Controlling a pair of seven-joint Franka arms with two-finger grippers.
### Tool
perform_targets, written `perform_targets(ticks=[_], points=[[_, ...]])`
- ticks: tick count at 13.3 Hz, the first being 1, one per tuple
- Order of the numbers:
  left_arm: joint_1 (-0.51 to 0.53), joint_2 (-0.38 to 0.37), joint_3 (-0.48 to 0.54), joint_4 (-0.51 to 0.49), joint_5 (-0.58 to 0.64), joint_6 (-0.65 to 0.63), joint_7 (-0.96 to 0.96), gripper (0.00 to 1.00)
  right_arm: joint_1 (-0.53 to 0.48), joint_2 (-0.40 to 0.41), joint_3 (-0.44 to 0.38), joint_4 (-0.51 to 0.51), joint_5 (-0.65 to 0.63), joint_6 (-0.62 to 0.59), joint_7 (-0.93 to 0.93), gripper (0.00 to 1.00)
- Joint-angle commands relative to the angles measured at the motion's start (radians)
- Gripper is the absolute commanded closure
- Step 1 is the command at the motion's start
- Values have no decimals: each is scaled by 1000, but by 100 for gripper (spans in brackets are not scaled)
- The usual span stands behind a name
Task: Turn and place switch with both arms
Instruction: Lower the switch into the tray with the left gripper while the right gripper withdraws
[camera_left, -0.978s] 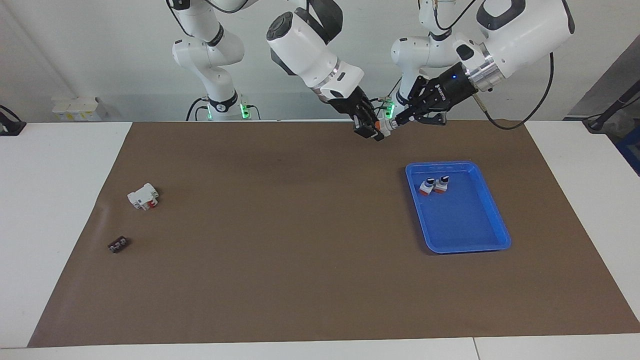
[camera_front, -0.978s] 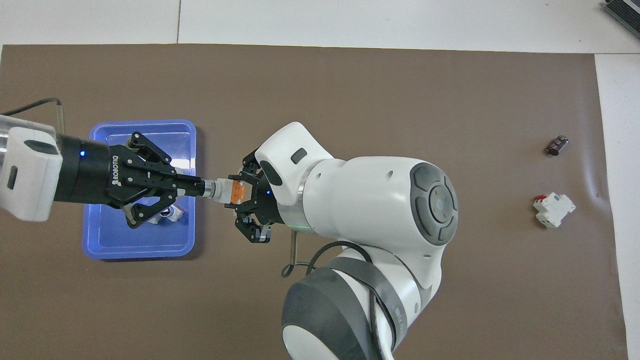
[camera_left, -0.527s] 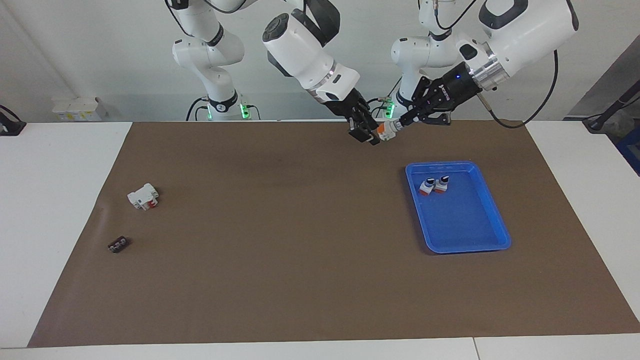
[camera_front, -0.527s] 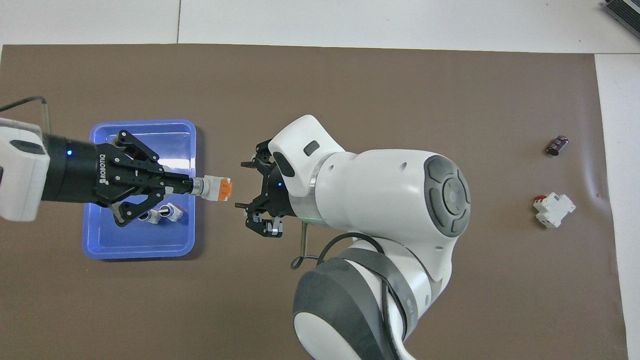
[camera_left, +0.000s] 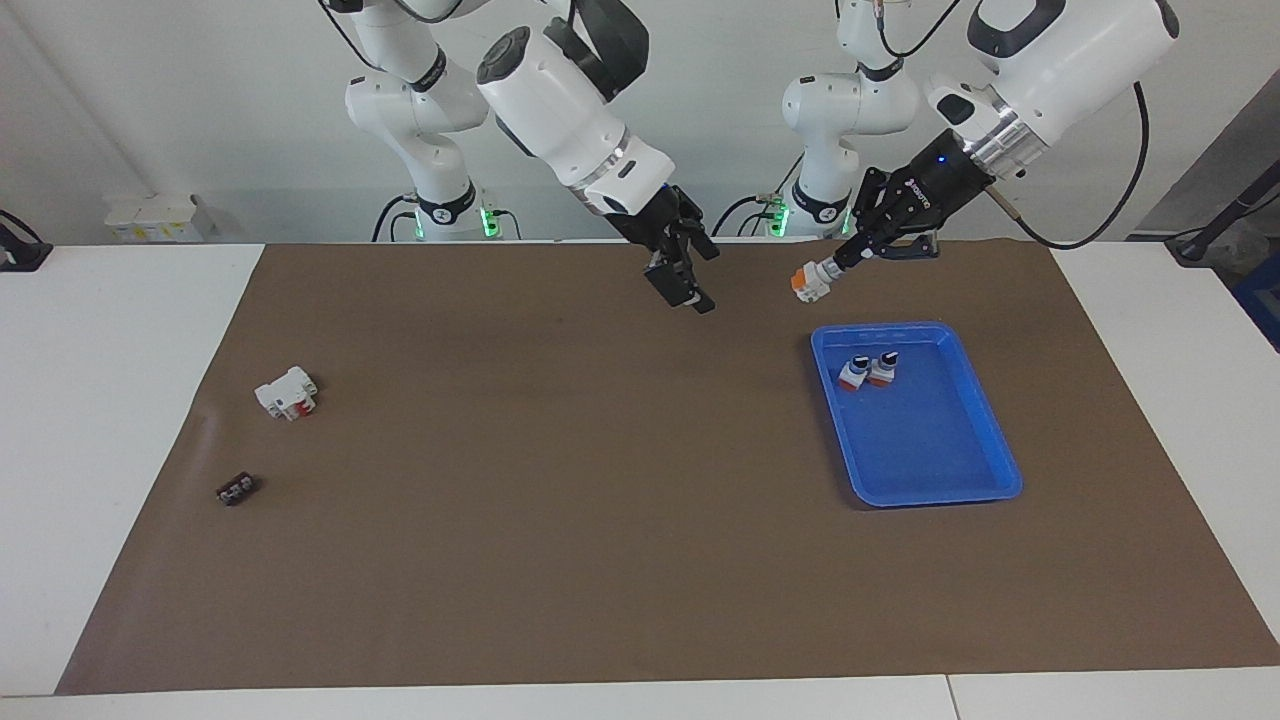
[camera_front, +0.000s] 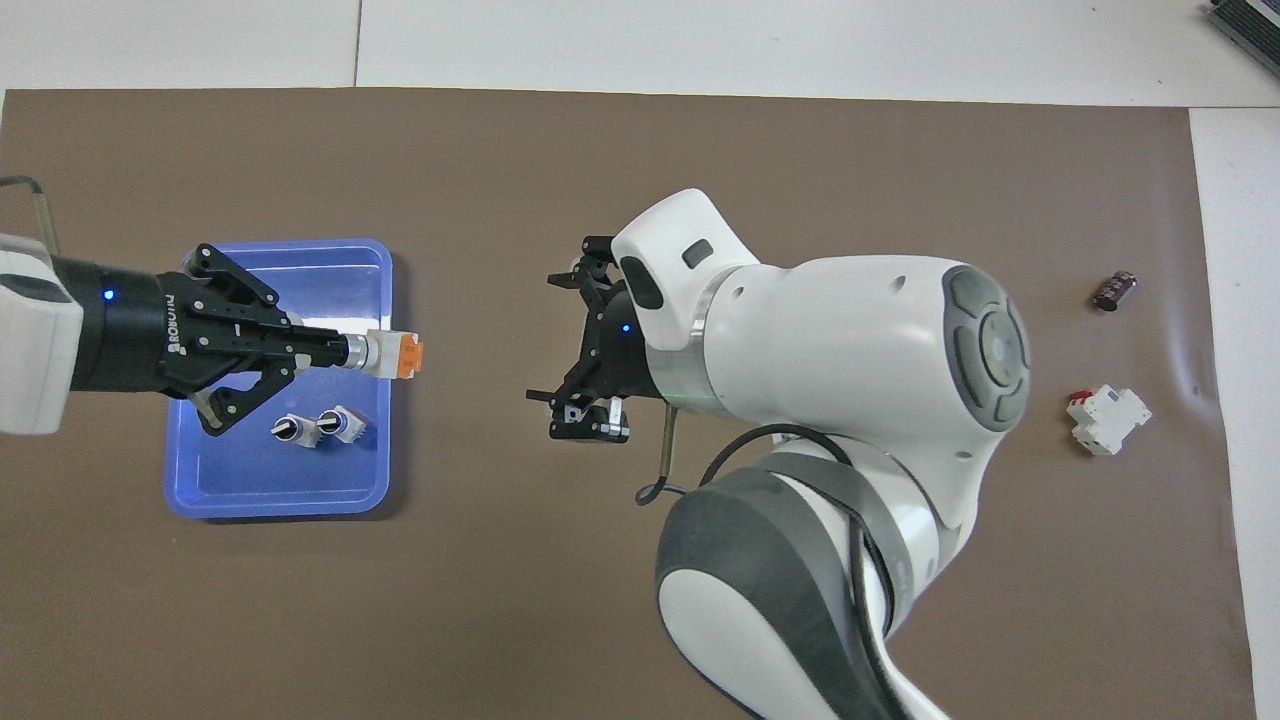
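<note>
My left gripper (camera_left: 838, 264) is shut on the black knob end of the switch (camera_left: 812, 280). It holds the switch slanting steeply down in the air, orange end block pointing away from the gripper. It is over the edge of the blue tray (camera_left: 930, 497). In the overhead view the left gripper (camera_front: 345, 350) covers part of the tray (camera_front: 200, 480), and the switch (camera_front: 392, 354) juts past the tray's rim. My right gripper (camera_left: 683, 290) is open and empty above the mat, clear of the switch; it also shows in the overhead view (camera_front: 548, 340).
Two more switches (camera_left: 853, 372) (camera_left: 884, 368) lie side by side in the tray's end nearer to the robots. A larger white-and-red block (camera_left: 286, 392) and a tiny black piece (camera_left: 236, 490) lie on the brown mat toward the right arm's end.
My right gripper has let go of the switch's orange end, opened and drawn back toward the right arm's end. My left gripper has carried the switch toward the tray.
</note>
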Motion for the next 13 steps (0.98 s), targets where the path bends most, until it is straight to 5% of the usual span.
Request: perform_targets(ticks=[1,8,10,13], points=[[-22,-24,-17,-35,126,55,-79,100,-61,-60,-1,-19,63,-41,57,0],[-19,-44,-17,-194,451,183,-119,100,-181,-100,-18,-12,20,-27,286,0],[31,-14,-17,-230,470,235,-117,100,-195,-98,-36,-10,-114,-26,366,0],[41,109,-17,-225,571,351,-114,100,-111,-94,-194,17,-347,-50,646,0]])
